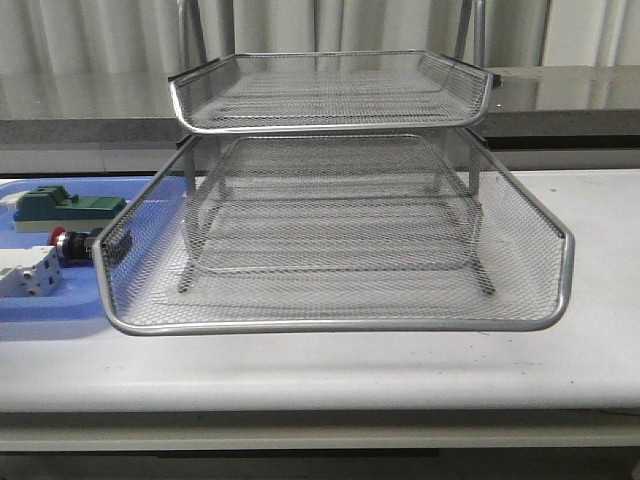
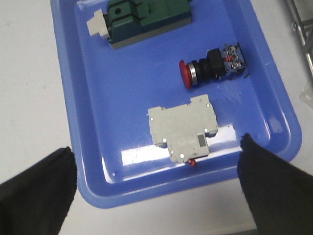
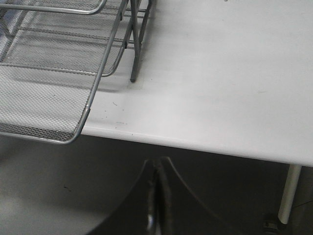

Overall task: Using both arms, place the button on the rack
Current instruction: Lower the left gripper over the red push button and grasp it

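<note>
The button [image 2: 211, 65] lies on its side in the blue tray [image 2: 78, 98], red mushroom head pointing away from the rack; the front view shows the button [image 1: 72, 243] partly hidden behind the rack's lowest mesh wall. The silver wire-mesh rack [image 1: 340, 322] fills the table's middle, and the right wrist view catches a corner of the rack [image 3: 73, 137]. My left gripper [image 2: 156, 169] hovers open above the tray's near rim, in line with the white component, nothing between its fingers. My right gripper [image 3: 157, 169] is shut and empty, above and off the table's front edge. Neither arm shows in the front view.
In the tray, a green-topped block [image 2: 146, 19] lies at the far end and a white blocky component [image 2: 183, 128] sits closest to my left fingers. The white table's front edge [image 3: 195, 142] runs just past my right gripper. A table leg [image 3: 288, 193] stands at the right.
</note>
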{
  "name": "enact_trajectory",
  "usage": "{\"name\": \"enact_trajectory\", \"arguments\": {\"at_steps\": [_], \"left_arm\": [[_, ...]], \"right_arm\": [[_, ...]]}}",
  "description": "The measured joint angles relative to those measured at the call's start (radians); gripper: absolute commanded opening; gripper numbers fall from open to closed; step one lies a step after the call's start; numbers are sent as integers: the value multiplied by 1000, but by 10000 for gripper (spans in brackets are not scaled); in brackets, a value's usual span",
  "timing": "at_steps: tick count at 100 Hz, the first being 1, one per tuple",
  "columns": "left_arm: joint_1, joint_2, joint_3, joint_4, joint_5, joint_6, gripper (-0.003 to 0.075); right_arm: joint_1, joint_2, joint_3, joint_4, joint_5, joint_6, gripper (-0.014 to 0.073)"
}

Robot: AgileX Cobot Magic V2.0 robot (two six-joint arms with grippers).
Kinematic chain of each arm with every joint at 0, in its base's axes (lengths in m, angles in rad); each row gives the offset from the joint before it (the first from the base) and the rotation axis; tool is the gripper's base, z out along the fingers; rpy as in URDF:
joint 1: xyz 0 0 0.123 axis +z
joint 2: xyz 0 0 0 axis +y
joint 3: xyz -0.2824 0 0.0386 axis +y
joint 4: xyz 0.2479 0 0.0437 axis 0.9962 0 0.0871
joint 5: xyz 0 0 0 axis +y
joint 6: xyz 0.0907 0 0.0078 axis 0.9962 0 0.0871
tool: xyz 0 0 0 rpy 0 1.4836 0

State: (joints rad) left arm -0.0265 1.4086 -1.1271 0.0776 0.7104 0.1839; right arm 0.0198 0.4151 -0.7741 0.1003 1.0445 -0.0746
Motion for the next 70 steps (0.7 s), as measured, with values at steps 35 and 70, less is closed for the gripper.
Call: {"name": "enact_trajectory", "arguments": {"at_steps": [35,70], "left_arm": [[0,227,-358,-61,170,203,640],[0,571,-725,-204,387,522,640]], "right_arm": [[0,0,0,0,0,0,-71],[0,0,0,0,0,0,-71]]}}
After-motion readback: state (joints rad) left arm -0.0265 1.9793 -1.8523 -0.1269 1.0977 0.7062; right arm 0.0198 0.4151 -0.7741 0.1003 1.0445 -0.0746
